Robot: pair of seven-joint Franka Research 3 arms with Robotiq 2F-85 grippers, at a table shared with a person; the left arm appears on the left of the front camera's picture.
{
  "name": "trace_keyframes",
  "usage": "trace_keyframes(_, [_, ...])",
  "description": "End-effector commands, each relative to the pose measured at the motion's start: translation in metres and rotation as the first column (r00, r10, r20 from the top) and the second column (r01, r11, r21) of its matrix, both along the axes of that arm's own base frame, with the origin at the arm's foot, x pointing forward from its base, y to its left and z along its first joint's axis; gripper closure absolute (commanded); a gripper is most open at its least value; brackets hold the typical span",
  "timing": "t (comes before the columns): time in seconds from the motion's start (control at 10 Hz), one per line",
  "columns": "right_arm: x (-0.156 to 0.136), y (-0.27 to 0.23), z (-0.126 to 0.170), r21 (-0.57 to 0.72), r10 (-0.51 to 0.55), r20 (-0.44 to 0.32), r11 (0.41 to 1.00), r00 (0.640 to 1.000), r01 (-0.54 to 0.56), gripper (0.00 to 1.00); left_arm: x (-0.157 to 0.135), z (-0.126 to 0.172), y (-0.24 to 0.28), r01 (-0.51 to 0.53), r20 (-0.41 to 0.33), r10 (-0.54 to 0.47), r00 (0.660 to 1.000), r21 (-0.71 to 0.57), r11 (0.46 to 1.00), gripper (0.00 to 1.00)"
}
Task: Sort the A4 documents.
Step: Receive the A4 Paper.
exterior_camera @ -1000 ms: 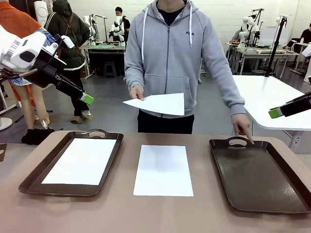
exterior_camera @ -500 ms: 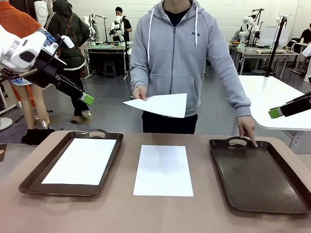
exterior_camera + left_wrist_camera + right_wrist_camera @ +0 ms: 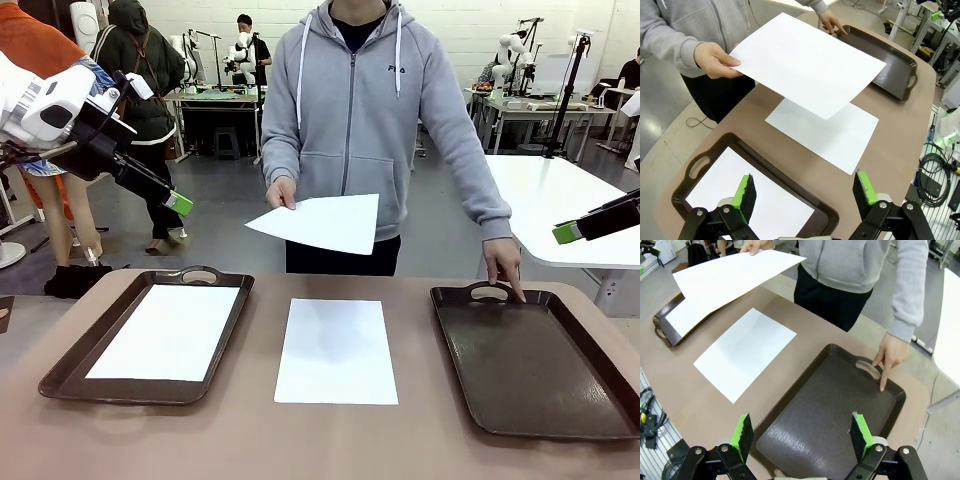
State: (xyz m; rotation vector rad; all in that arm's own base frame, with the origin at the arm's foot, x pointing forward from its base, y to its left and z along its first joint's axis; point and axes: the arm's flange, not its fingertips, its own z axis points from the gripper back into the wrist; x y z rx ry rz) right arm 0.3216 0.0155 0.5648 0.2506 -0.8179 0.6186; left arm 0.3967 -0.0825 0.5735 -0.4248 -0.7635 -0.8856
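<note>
One white A4 document (image 3: pixel 336 350) lies flat on the table between two dark brown trays. Another sheet (image 3: pixel 165 331) lies inside the left tray (image 3: pixel 70 365). A person at the far side holds a third sheet (image 3: pixel 318 222) in one hand above the table's far edge. The other hand (image 3: pixel 503 265) points a finger at the handle of the bare right tray (image 3: pixel 530 370). My left gripper (image 3: pixel 172 200) hangs open high at the left, above the left tray (image 3: pixel 760 160). My right gripper (image 3: pixel 575 231) is open at the right, over the right tray (image 3: pixel 830 405).
The tan table (image 3: pixel 300 440) has rounded far corners. A white table (image 3: pixel 560 200) stands behind at the right. Cables (image 3: pixel 935 175) hang beside the table's edge. Other people and workbenches are far behind.
The person has shifted slightly and the held sheet has drifted a little to the left. The pointing hand stays at the right tray's handle. Both arms are still.
</note>
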Motion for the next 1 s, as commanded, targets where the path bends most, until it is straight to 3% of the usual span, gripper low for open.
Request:
trace_keyframes(0.0, [0.001, 0.001, -0.001, 0.008, 0.006, -0.003, 1.0, 1.0, -0.006, 0.0, 0.0, 0.0, 0.0, 0.0, 0.002, 0.0, 1.0, 0.002, 1.0, 0.0])
trace_keyframes(0.6, [0.0, 0.0, 0.0, 0.0, 0.0, 0.0, 1.0, 1.0, 0.0, 0.0, 0.0, 0.0, 0.0, 0.0, 0.002, 0.0, 1.0, 0.002, 1.0, 0.0])
trace_keyframes(0.7, [0.009, 0.004, -0.001, 0.014, -0.021, -0.026, 1.0, 0.999, 0.021, 0.0, 0.0, 0.0, 0.0, 0.0, 0.002, 0.0, 1.0, 0.002, 1.0, 0.0])
trace_keyframes(0.9, [0.053, 0.011, -0.009, 0.211, 0.018, -0.13, 0.977, 0.991, 0.01, 0.0, 0.0, 0.0, 0.0, 0.0, 0.002, 0.0, 1.0, 0.002, 1.0, 0.0])
